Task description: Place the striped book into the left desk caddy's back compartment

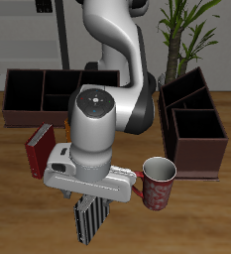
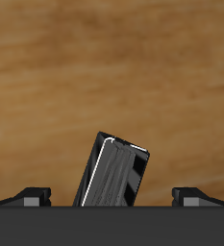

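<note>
A: Entry. The striped book [image 1: 90, 218] is under the gripper [image 1: 90, 201], near the table's front edge, beside the red mug [image 1: 159, 184]. Lifted or still on the wood?

B: Can't say from the exterior view; the arm covers the contact. In the wrist view the striped book [image 2: 113, 175] sits tilted between the two fingertips [image 2: 32, 195], bare table [image 2: 104, 67] behind it.

A: Claw state?

B: Open. In the wrist view the tips stand well apart with gaps either side of the cover. In the exterior view the book is right below the fingers. They have not clamped down on it.

A: Handling notes?

B: Judgement only: thin, stiff, light hardcover, smooth faces, likely slippery. Best held across its thin dimension, pads flat on the two covers, near the upper edge and centred, so it hangs upright and doesn't swing.

A: Target?

B: The left desk caddy [image 1: 194, 121], dark maroon, well apart from the book, farther back. Its back compartment [image 1: 186, 91] is the rear one of the two small middle compartments, to the right of the large bin. A tilted book could catch the divider, so square it up first.

A: Other items?

B: A red book [image 1: 40, 149] near the arm, and a second caddy [image 1: 50, 91] on the right.
</note>
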